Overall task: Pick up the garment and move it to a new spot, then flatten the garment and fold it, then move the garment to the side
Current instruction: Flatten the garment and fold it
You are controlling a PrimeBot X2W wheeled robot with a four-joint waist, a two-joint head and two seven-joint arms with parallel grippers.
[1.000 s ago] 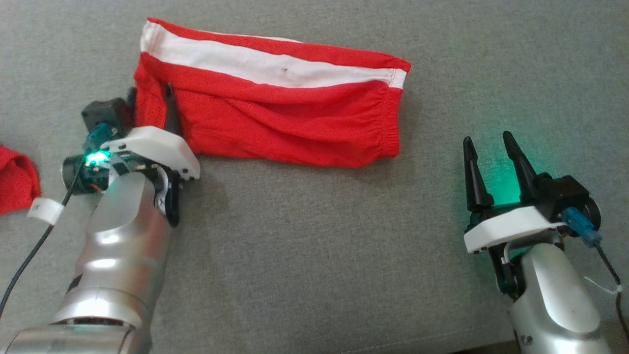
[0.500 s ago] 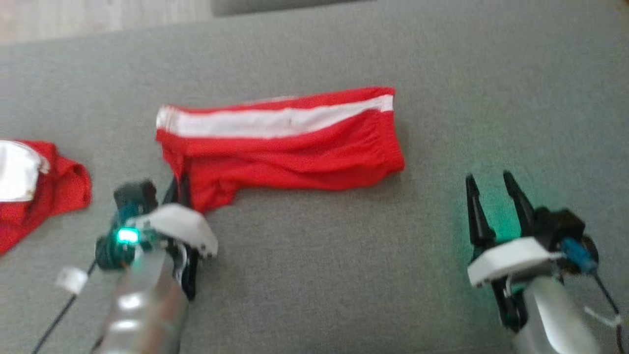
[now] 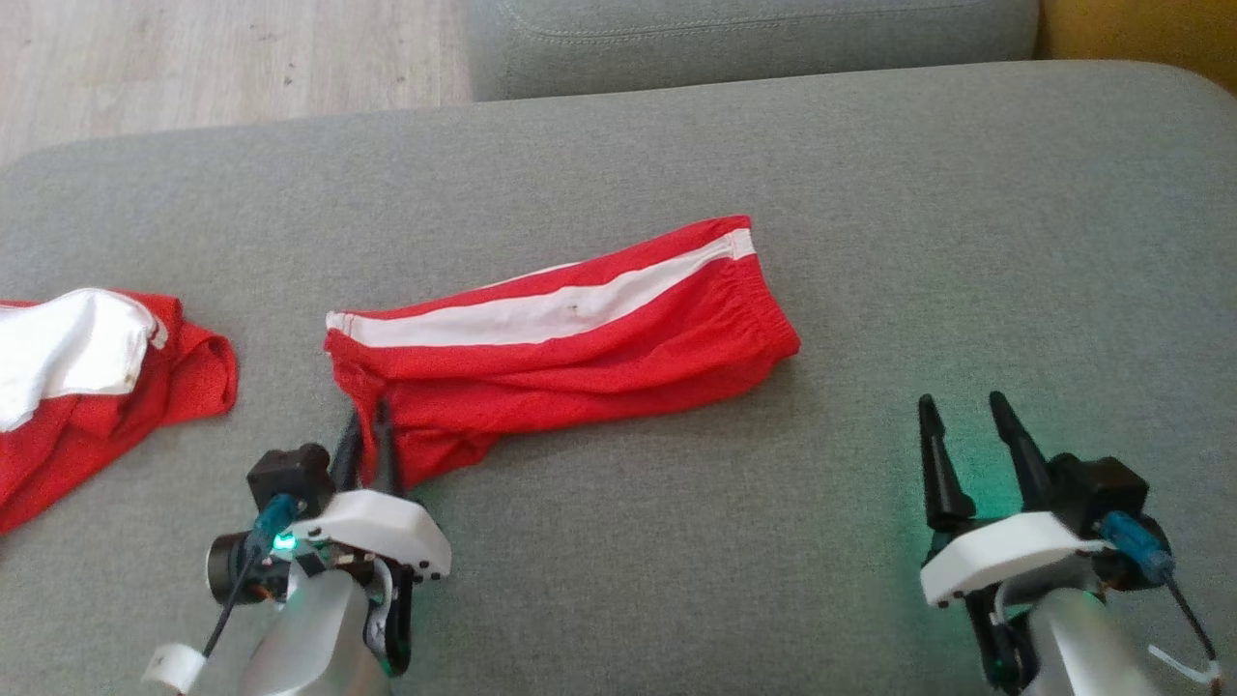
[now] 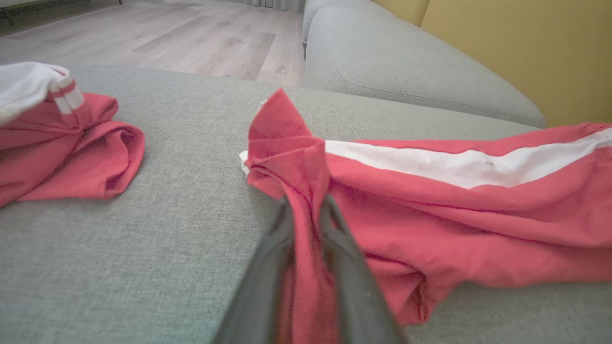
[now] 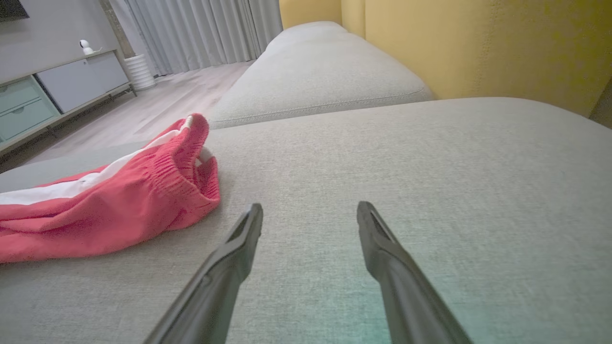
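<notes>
Surface: grey woven sofa cushion (image 3: 676, 580). Wood floor (image 3: 242, 58) lies past its far edge, and a yellow sofa backrest stands behind in the left wrist view.
Garment: red garment (image 3: 580, 348) with a white side stripe, lying lengthwise across mid-cushion. The gathered elastic end is to the right, the hem end to the left.
Other cloth: second red-and-white piece (image 3: 97, 387) at the far left, well apart from the garment.
Handling (judgement): light, limp knit with no stiffness. It should drape and trail from any single hold. The woven cushion likely drags on it, so pulling it flat along the surface will bunch it. Not fragile and not slippery.
Where to grip (judgement): seamed edges are best, meaning hem corners or the elastic band, where the cloth is thicker. One corner is enough for the move; flattening calls for two corners.
Left gripper: left gripper (image 3: 370, 440) has its jaws almost closed on a bunched fold at the near-left corner. The cloth peaks up between the fingers (image 4: 282, 224).
Left arm pose: forearm comes in from the lower left, with the fingers low to the cushion and pointing away from the robot.
Right gripper: right gripper (image 3: 966, 445) is spread wide and holding nothing. It sits over bare cushion near the elastic end without touching it.
Right arm pose: fingers point forward, roughly level with the cushion.
Risk (judgement): the pinch is on a narrow fold, so it may slip out under drag.
</notes>
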